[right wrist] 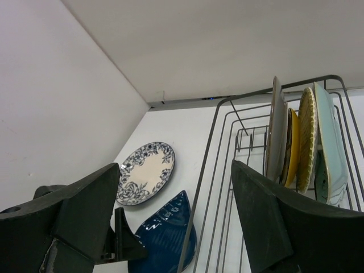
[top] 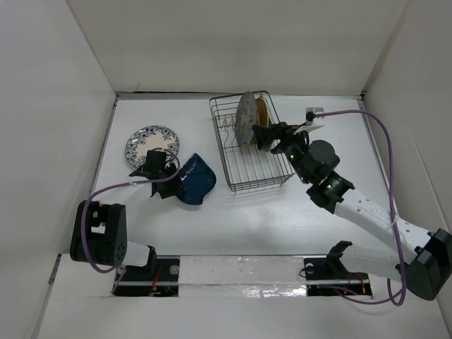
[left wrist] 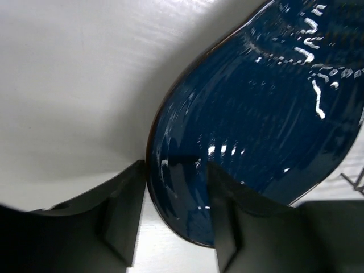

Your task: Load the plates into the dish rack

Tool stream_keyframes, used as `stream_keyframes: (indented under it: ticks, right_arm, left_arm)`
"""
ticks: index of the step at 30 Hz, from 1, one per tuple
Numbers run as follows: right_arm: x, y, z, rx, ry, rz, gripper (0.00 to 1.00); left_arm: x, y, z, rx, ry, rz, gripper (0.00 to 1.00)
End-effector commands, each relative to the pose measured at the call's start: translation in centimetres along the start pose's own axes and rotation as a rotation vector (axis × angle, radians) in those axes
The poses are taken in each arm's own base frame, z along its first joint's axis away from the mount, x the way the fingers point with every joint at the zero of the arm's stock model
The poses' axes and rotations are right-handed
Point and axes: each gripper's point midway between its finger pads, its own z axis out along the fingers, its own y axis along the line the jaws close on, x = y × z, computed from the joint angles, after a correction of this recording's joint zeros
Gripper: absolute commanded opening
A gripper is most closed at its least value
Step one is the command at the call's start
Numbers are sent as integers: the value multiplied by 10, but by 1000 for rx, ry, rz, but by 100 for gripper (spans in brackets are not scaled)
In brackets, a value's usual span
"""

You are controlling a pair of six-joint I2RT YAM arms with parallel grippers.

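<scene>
Left wrist alone shows jaws gripping blue plate [left wrist: 256, 142].

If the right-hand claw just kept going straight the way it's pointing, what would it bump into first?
Probably the dish rack's wire side wall, which crosses the view between the jaws of the open right gripper. The grey plate stands just off to one side of that line, though depth is hard to judge here.

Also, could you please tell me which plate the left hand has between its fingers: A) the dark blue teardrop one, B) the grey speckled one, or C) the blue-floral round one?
A: in the left wrist view the left hand straddles the rim of the dark blue teardrop plate, one finger on each side.
</scene>
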Motion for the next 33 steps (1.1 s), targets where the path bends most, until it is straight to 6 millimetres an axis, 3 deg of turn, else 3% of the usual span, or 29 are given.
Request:
stream_keyframes:
  ticks: [1, 6, 8, 10, 14, 15, 16, 17, 18, 19, 20, 22, 27, 30, 31, 33]
  right_arm:
    - [-15, 3, -1, -38, -53, 25, 84]
    - [-15, -10, 0, -30, -56, 35, 83]
    - [-15, -12, 2, -34, -51, 39, 82]
    - [-11, -13, 4, -33, -43, 41, 82]
    - [-7, -9, 5, -55, -29, 46, 81]
    - [-8, -7, 6, -64, -28, 47, 79]
    - [-6, -5, 6, -78, -17, 44, 65]
    - [-6, -3, 6, -87, -13, 44, 58]
    - [-6, 4, 6, -102, -6, 46, 52]
    - [-5, 4, 7, -102, 0, 40, 29]
    - [-1, 10, 6, -116, 16, 34, 17]
    - [0, 19, 7, -134, 37, 29, 3]
    - [24, 52, 7, -232, 129, 29, 6]
    - [41, 76, 4, -290, 180, 47, 25]
    - [55, 78, 7, -293, 214, 45, 43]
    - [71, 92, 8, -315, 254, 46, 60]
  left_arm:
    - [4, -10, 5, 62, 11, -44, 39]
    - [10, -13, 18, 91, 9, -134, 30]
    - [16, -10, 21, 89, 16, -167, 16]
    - [11, -11, 20, 101, -33, -209, 0]
    - [-3, -9, 0, 96, -139, -240, 0]
    - [-13, -13, -16, 118, -195, -238, 0]
    - [-22, -16, -33, 140, -253, -230, 0]
    - [-23, -10, -32, 106, -263, -229, 0]
    - [-29, -12, -48, 120, -308, -224, 0]
    - [-36, -12, -58, 121, -346, -215, 0]
    - [-40, -14, -65, 129, -371, -210, 0]
    - [-47, -17, -86, 156, -433, -198, 0]
    - [-59, -30, -140, 280, -595, -179, 0]
    - [-63, -33, -163, 321, -661, -170, 0]
    - [-67, -35, -171, 328, -680, -165, 0]
    - [-70, -39, -186, 352, -718, -153, 0]
